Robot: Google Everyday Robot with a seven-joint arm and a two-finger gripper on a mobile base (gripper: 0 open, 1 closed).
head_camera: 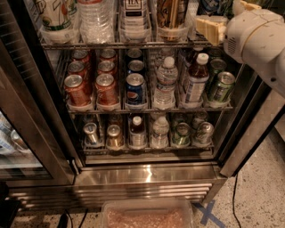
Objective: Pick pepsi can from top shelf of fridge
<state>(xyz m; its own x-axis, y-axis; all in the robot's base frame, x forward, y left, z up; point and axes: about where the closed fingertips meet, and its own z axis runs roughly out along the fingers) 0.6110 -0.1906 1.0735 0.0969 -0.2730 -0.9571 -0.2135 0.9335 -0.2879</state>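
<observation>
Large stainless-steel drinks fridge (147, 176), glass door swung open, wire racks full. The top shelf (111, 45), a metal wire rack carrying white and clear plastic lane trays, runs along the upper edge of the view. The white robot arm (262, 40) reaches in from the upper right. Its tan-padded gripper (211, 29) hovers at the front of the rightmost lane, level with the tray lip; it is part open. The tall dark blue pepsi can (213, 6) appears to stand in that lane just behind the gripper, mostly cut off. Risks, as judged: the approach looks low, so the gripper may strike the tray lip or rack; crowded lanes invite nudging the neighbouring tall drink; a low grip could tip the can.
</observation>
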